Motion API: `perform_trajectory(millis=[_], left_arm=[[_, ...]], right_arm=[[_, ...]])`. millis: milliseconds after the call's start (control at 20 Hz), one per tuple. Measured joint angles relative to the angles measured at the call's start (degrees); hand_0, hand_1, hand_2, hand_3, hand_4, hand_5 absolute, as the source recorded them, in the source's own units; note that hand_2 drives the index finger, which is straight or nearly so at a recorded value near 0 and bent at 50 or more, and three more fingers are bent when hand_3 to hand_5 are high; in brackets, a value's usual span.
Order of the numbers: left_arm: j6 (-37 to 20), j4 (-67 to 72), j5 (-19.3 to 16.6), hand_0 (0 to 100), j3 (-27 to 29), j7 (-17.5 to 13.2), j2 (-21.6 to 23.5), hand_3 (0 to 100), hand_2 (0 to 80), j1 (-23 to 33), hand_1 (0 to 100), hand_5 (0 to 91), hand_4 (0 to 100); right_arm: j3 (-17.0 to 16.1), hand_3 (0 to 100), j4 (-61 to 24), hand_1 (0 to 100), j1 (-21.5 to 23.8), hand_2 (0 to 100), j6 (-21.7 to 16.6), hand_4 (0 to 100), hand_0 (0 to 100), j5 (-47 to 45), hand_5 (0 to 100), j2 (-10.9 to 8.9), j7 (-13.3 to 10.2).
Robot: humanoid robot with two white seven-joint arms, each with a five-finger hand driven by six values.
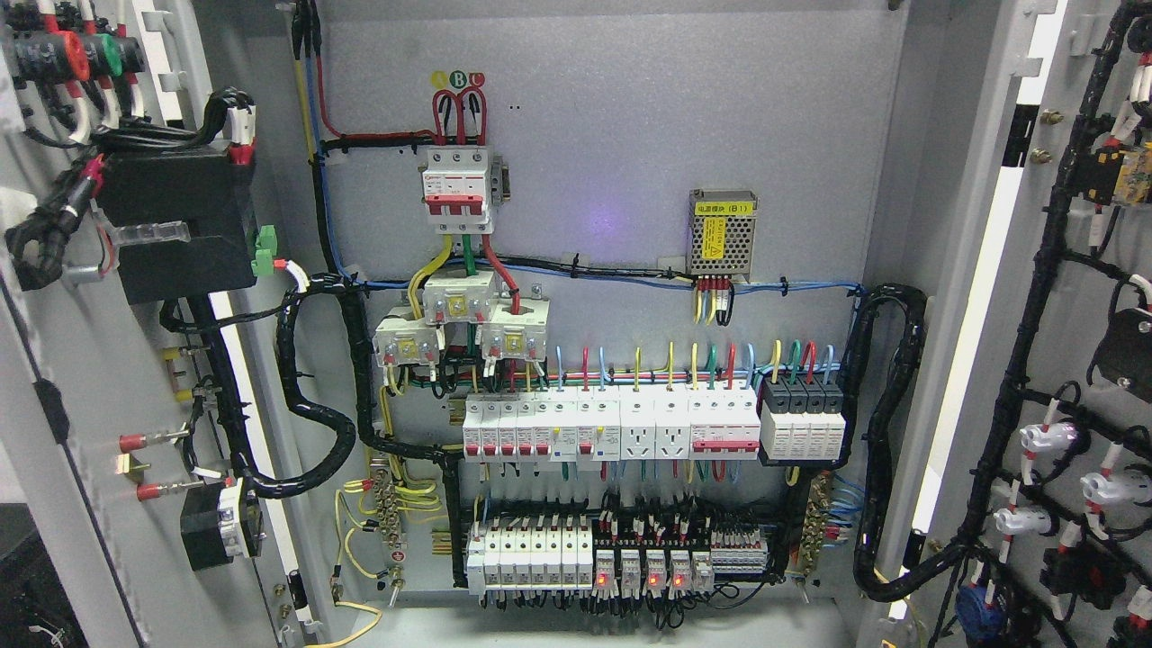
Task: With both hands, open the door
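Note:
The electrical cabinet stands with both doors swung wide open. The left door (81,378) shows its inner face at the picture's left, with a black box, wiring and coloured button backs. The right door (1071,360) shows its inner face at the right, with black cable looms and white connectors. Between them the grey back panel (612,153) is in full view. Neither of my hands nor arms shows anywhere in the head view.
On the panel sit a red-and-white main breaker (459,189), a small mesh power supply (723,234), three white current transformers (459,324), a row of breakers and sockets (648,427) and a lower row of terminals and relays (621,558) with red lights. Thick black cable conduits (315,423) loop to each door.

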Motion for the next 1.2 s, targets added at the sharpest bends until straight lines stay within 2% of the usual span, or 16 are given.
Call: perform_trajectory(millis=[200,601,951,1201], left_arm=[[-4.90,-6.44,-0.14,12,-3.50,0.29,1.98,0,0.0,1.02,56,0.0,0],[-5.69,-25.45,-0.25,12,-7.80,-0.15,7.06,0,0.0,3.57,56,0.0,0],[-5.70,-42.89,-0.15,12,-7.95,-0.19,10.31,0,0.0,4.61,56,0.0,0],[-5.71,-53.86,-0.08,12,-6.67,-0.22,10.04,0,0.0,4.40,56,0.0,0]], right_arm=[[-4.08,0,-1.80,14,5.49,0,-4.33,0,6,0.05,0,-0.29,-0.17],[-10.89,0,-3.97,14,14.46,0,-16.34,0,6,0.03,0,-0.57,-0.20],[-16.08,0,-4.95,14,17.20,0,-24.02,0,6,0.02,0,-0.53,-0.23],[-19.64,0,-5.39,14,17.11,0,-26.62,0,6,-0.04,0,-0.68,-0.28]])
